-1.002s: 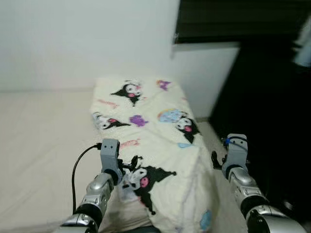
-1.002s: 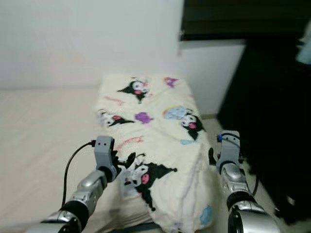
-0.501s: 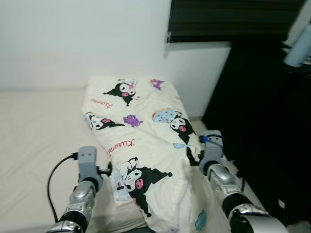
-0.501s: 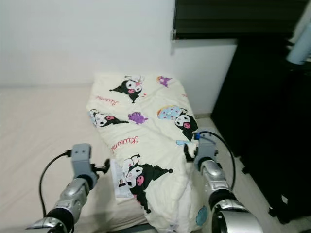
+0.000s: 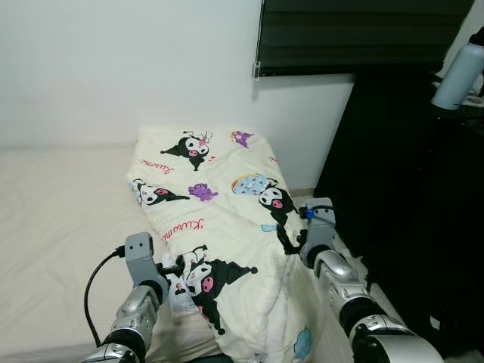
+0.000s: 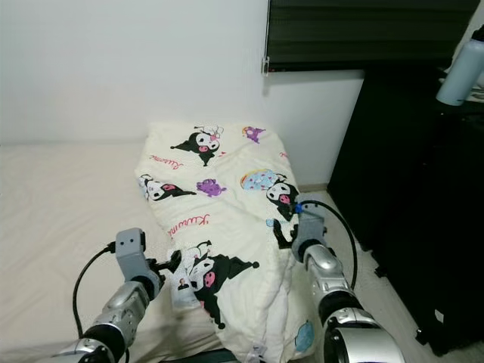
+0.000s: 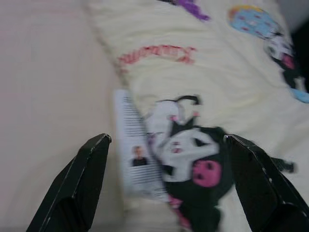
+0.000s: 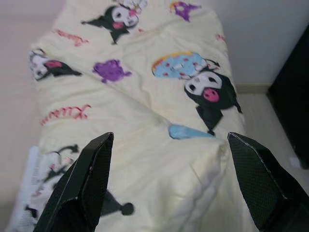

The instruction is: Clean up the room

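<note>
- The left gripper [image 7: 164, 193], low and left of centre in the left eye view, has its two long black fingers spread wide apart, holding nothing, poised over the near edge of the bedding.
- Between those fingers lies a white printed sheet of paper, at the left border of the cream quilt printed with black cartoon characters [image 5: 219, 227].
- The right gripper [image 8: 169, 193], lower right of centre, is likewise spread wide and empty, at the quilt's right-hand fold [image 8: 203, 154].
- The quilt lies folded in a long strip on the beige mattress [image 5: 60, 204], running from the lower centre up toward the white wall [image 5: 121, 60].
- It looks soft, light and bulky, likely to sag and unfold if lifted by one point; thick folded edges on both sides seem the best holds.
- A pale blue bottle [image 5: 456, 76] stands on dark furniture at the upper right.
</note>
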`<state>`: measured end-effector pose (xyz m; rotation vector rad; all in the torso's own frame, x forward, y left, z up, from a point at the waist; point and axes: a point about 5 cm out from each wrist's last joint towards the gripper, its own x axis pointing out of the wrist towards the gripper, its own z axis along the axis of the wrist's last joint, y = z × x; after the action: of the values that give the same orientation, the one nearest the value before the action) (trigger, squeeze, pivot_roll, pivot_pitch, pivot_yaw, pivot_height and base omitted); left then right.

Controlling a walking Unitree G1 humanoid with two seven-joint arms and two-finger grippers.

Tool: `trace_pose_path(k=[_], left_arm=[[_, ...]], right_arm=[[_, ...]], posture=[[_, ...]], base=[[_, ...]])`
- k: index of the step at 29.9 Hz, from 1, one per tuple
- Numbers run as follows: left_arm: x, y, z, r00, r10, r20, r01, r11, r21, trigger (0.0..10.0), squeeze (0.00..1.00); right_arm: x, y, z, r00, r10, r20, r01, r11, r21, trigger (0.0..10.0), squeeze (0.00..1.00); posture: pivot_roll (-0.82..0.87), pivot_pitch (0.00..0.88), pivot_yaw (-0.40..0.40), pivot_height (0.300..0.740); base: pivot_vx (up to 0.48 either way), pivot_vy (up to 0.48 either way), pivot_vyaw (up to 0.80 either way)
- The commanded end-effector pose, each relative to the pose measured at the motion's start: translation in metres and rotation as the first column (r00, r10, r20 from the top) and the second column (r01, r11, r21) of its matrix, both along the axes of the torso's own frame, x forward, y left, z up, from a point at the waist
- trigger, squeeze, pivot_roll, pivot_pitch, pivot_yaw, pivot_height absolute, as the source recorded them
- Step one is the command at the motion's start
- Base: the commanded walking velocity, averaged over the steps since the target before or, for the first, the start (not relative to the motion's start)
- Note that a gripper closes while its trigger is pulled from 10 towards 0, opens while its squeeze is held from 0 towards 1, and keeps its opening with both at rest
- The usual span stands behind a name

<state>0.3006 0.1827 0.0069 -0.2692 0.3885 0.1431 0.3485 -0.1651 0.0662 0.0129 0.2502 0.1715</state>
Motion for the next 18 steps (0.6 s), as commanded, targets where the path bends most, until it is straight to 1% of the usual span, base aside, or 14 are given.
trace_pose_path(k=[1, 2, 6, 7, 11, 14, 18], left_arm=[[-0.001, 0.002, -0.002, 1.0, 0.005, -0.012, -0.005, 1.0, 0.015, 10.0, 0.0], [-0.002, 0.007, -0.001, 1.0, 0.003, -0.007, -0.003, 1.0, 0.018, 10.0, 0.0], [-0.002, 0.01, -0.001, 1.0, -0.004, 0.005, 0.004, 1.0, 0.007, 10.0, 0.0], [-0.002, 0.01, -0.001, 1.0, -0.004, 0.005, 0.004, 1.0, 0.007, 10.0, 0.0], [-0.004, 0.009, -0.002, 0.997, -0.069, 0.023, 0.07, 0.997, -0.042, 10.0, 0.0], [-0.005, 0.009, -0.002, 0.997, -0.07, 0.021, 0.071, 0.996, -0.048, 10.0, 0.0], [-0.005, 0.009, -0.002, 0.997, -0.07, 0.021, 0.071, 0.996, -0.048, 10.0, 0.0]], right_arm=[[0.002, -0.001, 0.005, 1.0, -0.008, 0.015, 0.008, 1.0, 0.019, 10.0, 0.0], [0.004, -0.005, 0.007, 1.0, -0.015, 0.023, 0.015, 0.999, 0.042, 10.0, 0.0], [0.005, -0.007, 0.01, 0.999, -0.016, 0.033, 0.015, 0.999, 0.053, 10.0, 0.0], [0.005, -0.007, 0.01, 0.999, -0.016, 0.033, 0.015, 0.999, 0.053, 10.0, 0.0], [0.008, -0.008, 0.018, 0.998, -0.006, 0.065, 0.001, 0.996, 0.086, 10.0, 0.0], [0.008, -0.007, 0.018, 0.998, -0.008, 0.061, 0.002, 0.996, 0.089, 10.0, 0.0], [0.008, -0.007, 0.018, 0.998, -0.008, 0.061, 0.002, 0.996, 0.089, 10.0, 0.0]], posture=[[-0.07, 0.018, -0.055, 0.695], [-0.07, 0.021, -0.058, 0.685], [-0.08, 0.024, -0.058, 0.675], [-0.08, 0.024, -0.058, 0.675], [-0.08, 0.029, -0.054, 0.655], [-0.08, 0.03, -0.054, 0.645], [-0.08, 0.03, -0.054, 0.645]], base=[[0.0, 0.0, 0.0], [0.0, 0.0, 0.0], [0.0, 0.0, 0.0], [0.0, 0.0, 0.0], [0.0, 0.0, 0.0], [0.0, 0.0, 0.0], [0.0, 0.0, 0.0]])
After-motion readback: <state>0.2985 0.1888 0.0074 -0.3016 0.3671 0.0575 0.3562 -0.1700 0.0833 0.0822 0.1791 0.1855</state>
